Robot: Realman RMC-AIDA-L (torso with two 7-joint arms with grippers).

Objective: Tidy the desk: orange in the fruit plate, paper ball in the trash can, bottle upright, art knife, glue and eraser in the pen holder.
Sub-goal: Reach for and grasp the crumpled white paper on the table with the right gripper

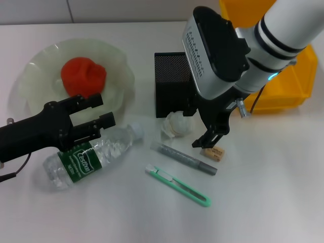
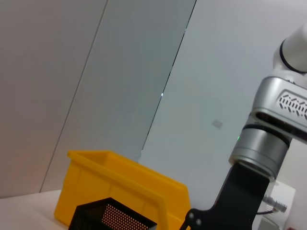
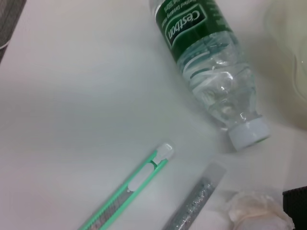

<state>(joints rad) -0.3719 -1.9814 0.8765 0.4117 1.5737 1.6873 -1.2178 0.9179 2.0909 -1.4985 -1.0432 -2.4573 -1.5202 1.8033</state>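
An orange (image 1: pixel 83 76) lies in the pale fruit plate (image 1: pixel 30 71) at the far left. The bottle (image 1: pixel 91 157) lies on its side, its cap (image 3: pixel 247 134) pointing toward the paper ball (image 1: pixel 177 124). My left gripper (image 1: pixel 105 110) hangs open just above the bottle. In front of the black mesh pen holder (image 1: pixel 172 83) are the paper ball, the grey glue stick (image 1: pixel 183 158), the green art knife (image 1: pixel 177 186) and the eraser (image 1: pixel 212 152). Open and holding nothing, my right gripper (image 1: pixel 211 137) hovers between the paper ball and the eraser.
A yellow bin (image 1: pixel 283 86) stands at the back right, beside the pen holder, and the same bin (image 2: pixel 124 191) shows in the left wrist view. The right arm's body (image 1: pixel 223 50) hides part of the pen holder. The right wrist view shows the bottle (image 3: pixel 211 62), art knife (image 3: pixel 134 184) and glue stick (image 3: pixel 194 201).
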